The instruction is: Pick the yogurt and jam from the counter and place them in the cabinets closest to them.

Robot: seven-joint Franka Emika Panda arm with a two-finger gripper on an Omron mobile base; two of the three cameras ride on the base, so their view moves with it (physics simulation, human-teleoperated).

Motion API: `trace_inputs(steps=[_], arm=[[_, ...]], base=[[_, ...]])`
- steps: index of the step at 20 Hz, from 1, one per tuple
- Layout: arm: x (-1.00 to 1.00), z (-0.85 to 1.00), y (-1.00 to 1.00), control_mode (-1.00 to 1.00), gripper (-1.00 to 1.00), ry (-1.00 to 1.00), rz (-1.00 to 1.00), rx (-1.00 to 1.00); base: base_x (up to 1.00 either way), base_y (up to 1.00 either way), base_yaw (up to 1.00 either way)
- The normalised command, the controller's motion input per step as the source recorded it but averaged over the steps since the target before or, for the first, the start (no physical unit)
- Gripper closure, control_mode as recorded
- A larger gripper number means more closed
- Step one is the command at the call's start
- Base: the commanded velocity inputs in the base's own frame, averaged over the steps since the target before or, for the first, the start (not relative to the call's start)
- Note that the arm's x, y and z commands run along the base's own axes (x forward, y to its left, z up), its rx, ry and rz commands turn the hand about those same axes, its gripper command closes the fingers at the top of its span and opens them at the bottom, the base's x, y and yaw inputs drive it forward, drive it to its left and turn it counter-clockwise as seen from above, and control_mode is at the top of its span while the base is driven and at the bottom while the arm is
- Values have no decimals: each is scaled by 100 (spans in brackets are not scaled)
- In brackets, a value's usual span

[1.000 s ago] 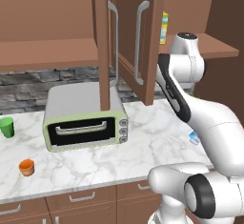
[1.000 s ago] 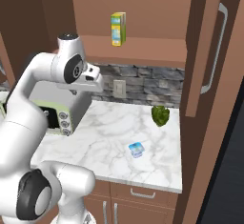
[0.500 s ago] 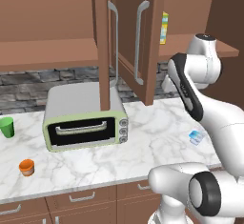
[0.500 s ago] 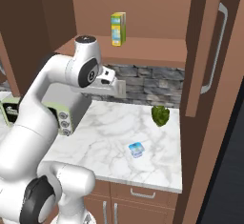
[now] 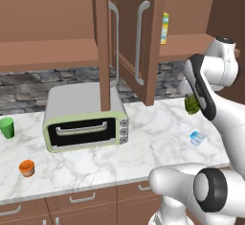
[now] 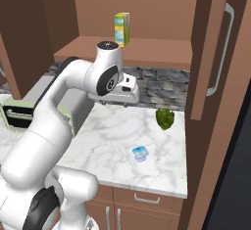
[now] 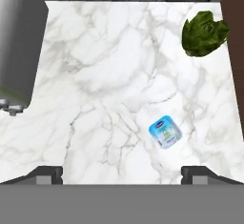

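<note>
The yogurt [image 5: 196, 137] [image 6: 139, 153] [image 7: 165, 132] is a small blue-and-white cup lying on the marble counter [image 7: 105, 75] near its right end. My gripper [image 6: 122, 102] [image 7: 121, 173] hangs high above the counter, pointing down, open and holding nothing; the yogurt lies below it, a little to the right. A small orange pot [image 5: 27, 167] near the counter's front left may be the jam; I cannot tell. The wooden cabinets [image 5: 186, 47] [image 6: 142, 48] above stand open, doors [image 5: 148, 37] [image 6: 215, 53] swung out.
A yellow-green carton [image 5: 164, 28] [image 6: 121, 28] stands on the cabinet shelf. A leafy green vegetable [image 5: 192, 103] [image 6: 165, 118] [image 7: 205, 33] lies behind the yogurt. A green toaster oven [image 5: 86, 116] [image 7: 19, 42] fills the counter's middle. A green cup [image 5: 6, 127] sits far left.
The arm has swung to the right, carrying the hand out over the right part of the counter. Nothing on the counter has moved.
</note>
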Motion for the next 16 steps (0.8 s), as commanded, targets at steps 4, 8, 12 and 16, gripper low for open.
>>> trace_inputs(steps=[4,8,12,16], arm=[[0,0,-5,-100,-100,0,0,0],[0,-7,-3,-100,-100,0,0,0],[-3,-34,-12,-100,-100,2,0,-3],[-9,-50,-16,-100,-100,5,0,-5]], base=[[0,0,0],[0,0,0],[0,0,0],[0,0,0]])
